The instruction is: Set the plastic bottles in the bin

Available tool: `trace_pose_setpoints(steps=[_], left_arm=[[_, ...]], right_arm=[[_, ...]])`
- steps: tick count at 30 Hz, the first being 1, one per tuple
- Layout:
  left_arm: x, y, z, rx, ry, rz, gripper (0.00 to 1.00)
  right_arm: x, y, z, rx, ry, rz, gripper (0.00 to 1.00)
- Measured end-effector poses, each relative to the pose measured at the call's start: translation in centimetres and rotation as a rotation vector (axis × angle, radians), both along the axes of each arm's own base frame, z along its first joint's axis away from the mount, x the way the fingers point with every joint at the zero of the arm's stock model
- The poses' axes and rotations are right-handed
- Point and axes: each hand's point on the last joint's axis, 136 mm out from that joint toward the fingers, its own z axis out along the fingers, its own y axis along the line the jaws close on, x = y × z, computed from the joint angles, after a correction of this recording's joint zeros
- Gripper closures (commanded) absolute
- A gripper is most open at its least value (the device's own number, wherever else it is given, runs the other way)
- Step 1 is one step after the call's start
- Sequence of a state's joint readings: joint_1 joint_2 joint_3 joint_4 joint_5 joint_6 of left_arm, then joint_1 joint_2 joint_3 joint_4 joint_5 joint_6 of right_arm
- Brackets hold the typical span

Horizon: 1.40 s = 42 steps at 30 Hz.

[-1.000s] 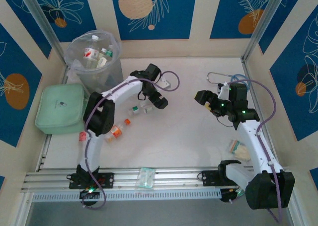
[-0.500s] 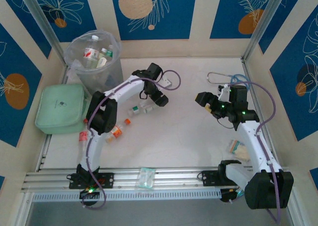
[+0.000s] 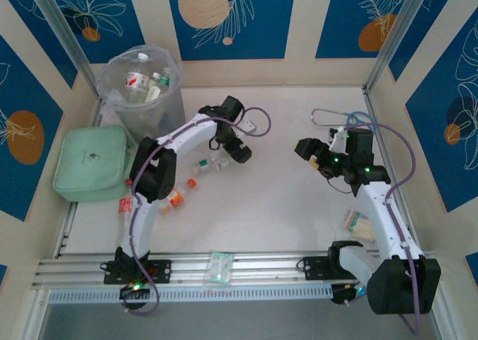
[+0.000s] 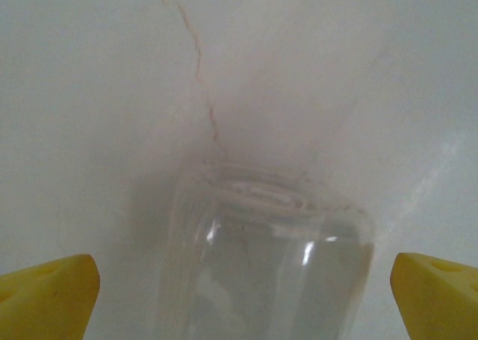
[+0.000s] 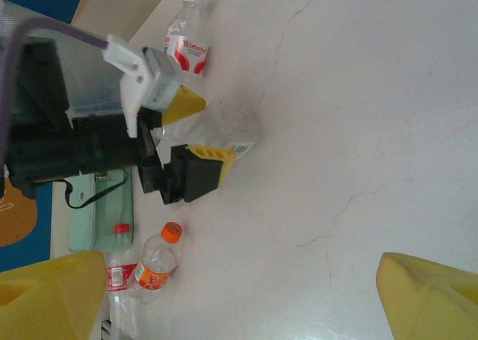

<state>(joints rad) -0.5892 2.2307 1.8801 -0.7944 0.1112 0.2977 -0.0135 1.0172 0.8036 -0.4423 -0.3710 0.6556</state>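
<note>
Inside left gripper (image 4: pixel 243 299) | clear bottle (image 4: pixel 272 243) (lying on table (image 4: pixel 89 93)) | jaws wide apart, not clamped

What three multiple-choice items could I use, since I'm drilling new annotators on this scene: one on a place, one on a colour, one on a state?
1. Where does the bin stand?
A. far left corner of the table
B. near right corner
C. centre

2. What colour is the lidded box beside the bin?
A. red
B. mint green
C. black

3. How does the left gripper stand?
A. shut on a bottle
B. shut, empty
C. open astride a clear bottle lying on the table

Key:
1 A, the top view puts it far left.
2 B, its lid is mint green.
3 C, the yellow fingertips stand apart, either side of the bottle.
</note>
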Motion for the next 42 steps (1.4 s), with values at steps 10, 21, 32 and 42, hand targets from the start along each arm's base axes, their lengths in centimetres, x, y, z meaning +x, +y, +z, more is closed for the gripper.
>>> trace_pose_setpoints(steps=[10,21,32,42], left_arm=[[-1.3,2.4,-2.9,0.104,0.04,0.022,0.19],[-0.6,2.6,-0.1,0.107,0.012,0.04,0.42],[2.9,4.3,23.8,-0.195,-0.395,0.139,0.41],[5.6,18.3,39.1,-0.441,-0.721,0.515,0.47]], right_arm=[[-0.1,0.0,-0.3,0.0,0.006,0.0,0.07],[-0.3,0.0,-0.4,0.0,0.007,-0.001,0.07],[-0.3,-0.1,-0.5,0.0,0.014,-0.002,0.07],[-0.1,0.1,-0.7,0.008,0.017,0.007,0.07]])
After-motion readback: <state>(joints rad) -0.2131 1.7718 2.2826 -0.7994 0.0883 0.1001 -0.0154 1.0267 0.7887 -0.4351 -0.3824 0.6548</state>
